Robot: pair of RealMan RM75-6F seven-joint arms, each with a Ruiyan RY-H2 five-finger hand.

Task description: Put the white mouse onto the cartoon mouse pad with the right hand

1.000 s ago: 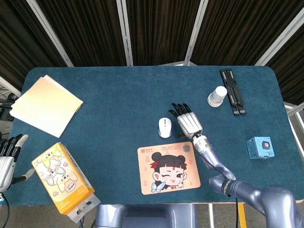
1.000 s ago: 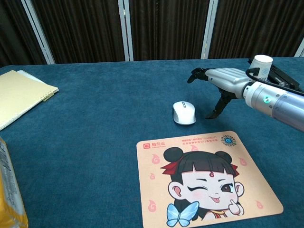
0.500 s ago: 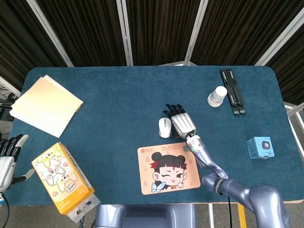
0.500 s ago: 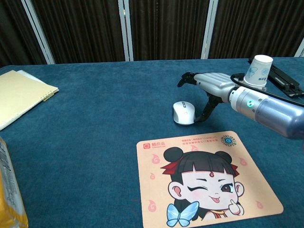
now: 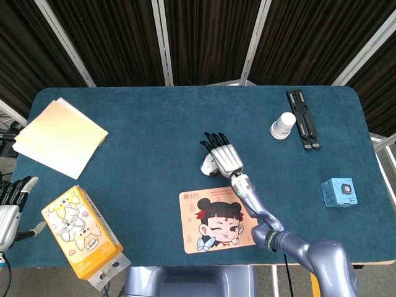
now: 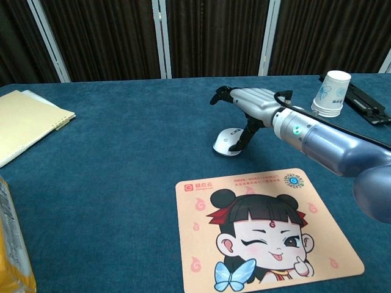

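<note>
White mouse (image 6: 227,141) lies on the table under the right hand (image 6: 249,102), whose fingers stretch flat above it while the thumb drops against its right side, nothing gripped yet. Just nearer than the hand, the cartoon mouse pad (image 6: 263,229) waits, presumably the destination.
</note>
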